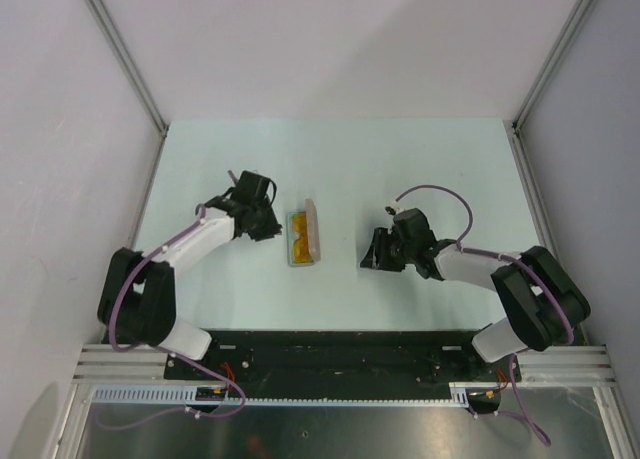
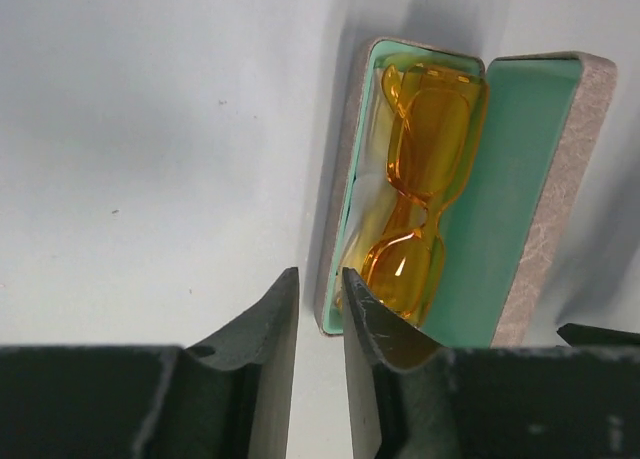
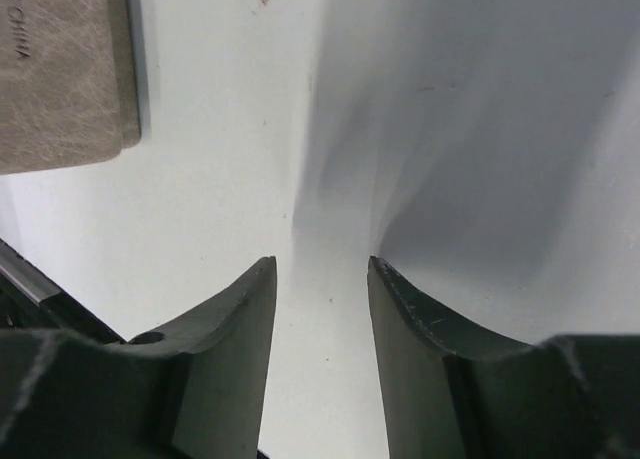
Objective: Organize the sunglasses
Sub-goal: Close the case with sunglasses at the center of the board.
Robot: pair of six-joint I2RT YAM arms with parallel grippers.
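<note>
Left arm (image 1: 195, 241) has its elbow bent and its forearm reaching forward and inward. Left gripper (image 1: 268, 219) sits low, jaws a narrow slit apart, nothing between. Right arm (image 1: 470, 267) is folded, forearm pointing inward. Right gripper (image 1: 372, 251) has wider-parted jaws, empty. The grippers face each other, well apart.

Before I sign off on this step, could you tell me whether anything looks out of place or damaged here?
Nothing looks damaged or spilled. The sunglasses lie inside the case, whose lid stands open; that is the only loose end.
</note>
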